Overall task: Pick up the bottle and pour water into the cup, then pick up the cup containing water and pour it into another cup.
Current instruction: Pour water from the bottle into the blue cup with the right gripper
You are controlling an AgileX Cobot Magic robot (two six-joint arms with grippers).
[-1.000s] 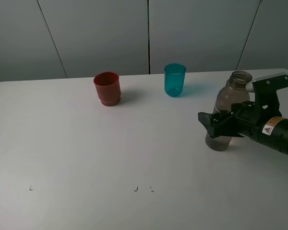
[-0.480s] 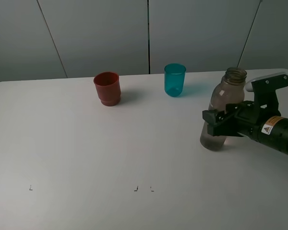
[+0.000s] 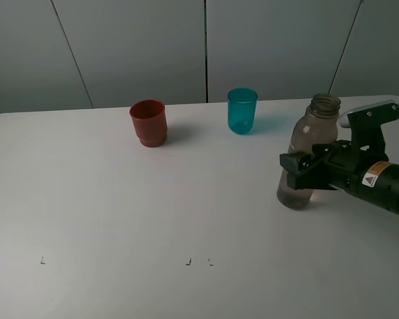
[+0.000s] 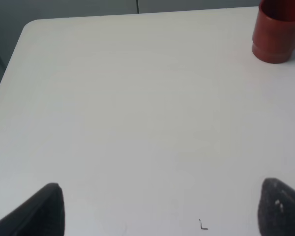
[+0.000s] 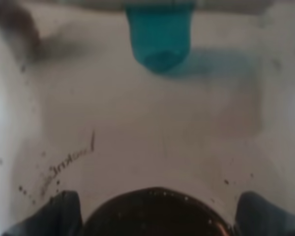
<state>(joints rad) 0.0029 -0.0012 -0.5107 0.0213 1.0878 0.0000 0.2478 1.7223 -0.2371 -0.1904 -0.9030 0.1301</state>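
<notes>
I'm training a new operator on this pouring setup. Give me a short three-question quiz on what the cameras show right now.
1. True or false: the right gripper is shut on the smoky bottle.
2. In the high view, where does the teal tumbler stand relative to the red cup? A: to its left. B: to its right. C: inside it.
3. Fill in: the bottle's threaded neck carries no ____.
Key: 1 true; 2 B; 3 cap.
</notes>
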